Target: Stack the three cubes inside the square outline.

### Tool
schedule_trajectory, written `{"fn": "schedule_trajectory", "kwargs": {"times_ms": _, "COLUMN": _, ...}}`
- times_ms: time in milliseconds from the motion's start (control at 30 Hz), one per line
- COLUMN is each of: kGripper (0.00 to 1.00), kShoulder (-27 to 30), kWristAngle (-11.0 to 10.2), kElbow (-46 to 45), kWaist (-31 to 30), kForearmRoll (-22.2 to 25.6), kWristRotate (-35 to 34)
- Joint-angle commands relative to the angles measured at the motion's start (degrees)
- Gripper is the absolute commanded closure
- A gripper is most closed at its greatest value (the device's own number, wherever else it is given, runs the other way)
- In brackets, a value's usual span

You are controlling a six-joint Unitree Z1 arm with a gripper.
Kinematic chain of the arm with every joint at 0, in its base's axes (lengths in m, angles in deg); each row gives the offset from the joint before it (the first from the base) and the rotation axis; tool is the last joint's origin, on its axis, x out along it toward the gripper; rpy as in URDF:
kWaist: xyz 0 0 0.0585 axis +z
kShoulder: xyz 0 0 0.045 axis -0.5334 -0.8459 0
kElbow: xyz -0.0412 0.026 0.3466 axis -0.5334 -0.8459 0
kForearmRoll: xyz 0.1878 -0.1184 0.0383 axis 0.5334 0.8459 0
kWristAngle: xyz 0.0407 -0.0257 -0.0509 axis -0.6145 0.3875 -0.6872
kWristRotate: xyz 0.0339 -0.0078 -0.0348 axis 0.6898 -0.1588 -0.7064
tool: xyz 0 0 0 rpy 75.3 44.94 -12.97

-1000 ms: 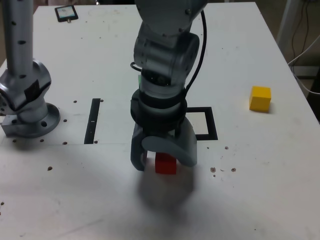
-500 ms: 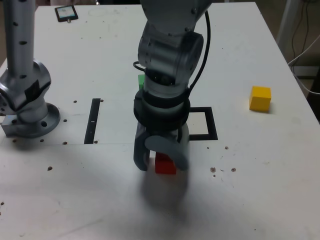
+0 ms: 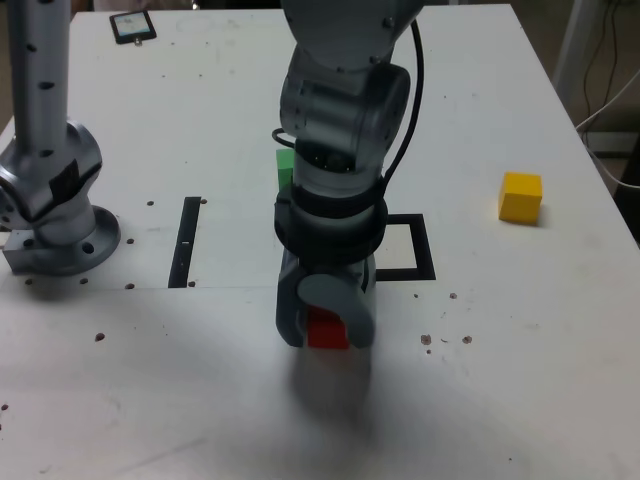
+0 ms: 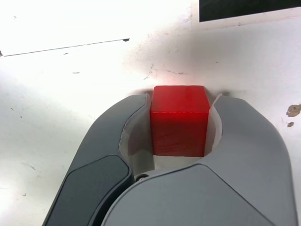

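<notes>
A red cube [image 3: 327, 335] [image 4: 179, 120] rests on the white table just in front of the square outline [image 3: 414, 246]. My gripper [image 3: 325, 325] [image 4: 179, 106] is shut on it, both jaws pressed against its sides in the wrist view. Behind the arm, a sliver of the green cube [image 3: 284, 166] shows; most of it is hidden. The yellow cube [image 3: 521, 196] sits alone at the exterior view's right. A corner of the black outline [image 4: 244, 9] shows in the wrist view.
A grey arm base [image 3: 55, 190] stands at the exterior view's left. A thin black strip [image 3: 186, 240] lies beside it. A small dark device [image 3: 132, 26] lies at the far left corner. Cables hang past the table's right edge [image 3: 610, 105].
The jaws have closed from wide open onto the red cube. The arm has shifted slightly, uncovering a bit more of the green cube.
</notes>
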Motion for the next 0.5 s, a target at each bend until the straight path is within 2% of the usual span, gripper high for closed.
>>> {"fn": "schedule_trajectory", "kwargs": {"times_ms": 0, "kGripper": 0.80, "kShoulder": 1.06, "kWristAngle": -0.59, "kElbow": -0.14, "kWaist": 0.34, "kForearmRoll": 0.25, "kWristRotate": 0.18}}
{"fn": "schedule_trajectory", "kwargs": {"times_ms": 167, "kGripper": 0.80, "kShoulder": 3.50, "kWristAngle": -2.04, "kElbow": 1.93, "kWaist": 3.27, "kForearmRoll": 2.69, "kWristRotate": 2.11}}
{"fn": "schedule_trajectory", "kwargs": {"times_ms": 333, "kGripper": 0.80, "kShoulder": 5.31, "kWristAngle": -3.00, "kElbow": 5.56, "kWaist": 9.63, "kForearmRoll": 5.75, "kWristRotate": 6.40}}
{"fn": "schedule_trajectory", "kwargs": {"times_ms": 467, "kGripper": 0.80, "kShoulder": 5.31, "kWristAngle": -3.62, "kElbow": 6.71, "kWaist": 14.48, "kForearmRoll": 6.23, "kWristRotate": 9.18}}
